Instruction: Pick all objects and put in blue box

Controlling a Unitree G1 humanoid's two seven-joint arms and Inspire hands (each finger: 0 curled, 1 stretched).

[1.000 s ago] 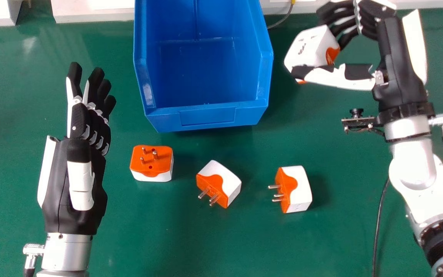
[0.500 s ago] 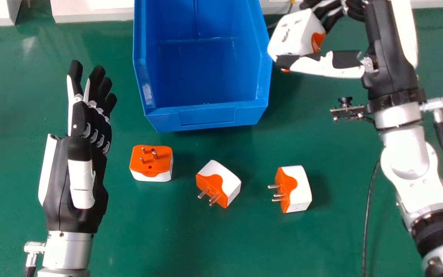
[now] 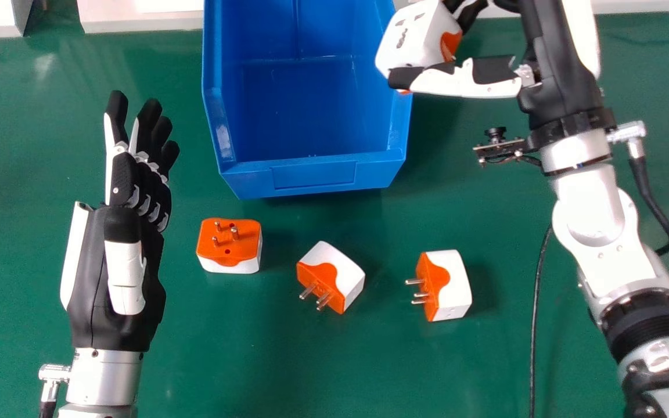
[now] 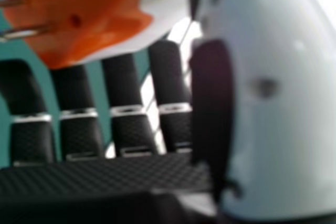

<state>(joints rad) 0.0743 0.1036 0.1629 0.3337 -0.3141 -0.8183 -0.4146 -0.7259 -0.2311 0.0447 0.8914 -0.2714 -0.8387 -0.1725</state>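
Head view: adapter (image 3: 413,43) in right hand (image 3: 555,69).

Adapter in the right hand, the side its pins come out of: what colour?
Orange. The adapter's pin side shows best in the right hand view.

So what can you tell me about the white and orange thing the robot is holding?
It looks like a plug adapter, a chunky block apparently of hard, smooth plastic. The white body has dark slots in its face; the orange part carries metal pins. It is tilted, caught between the thumb and fingers of the right hand. In the head view it overlaps the right side of the blue box; how high it is above the rim, I can't tell.
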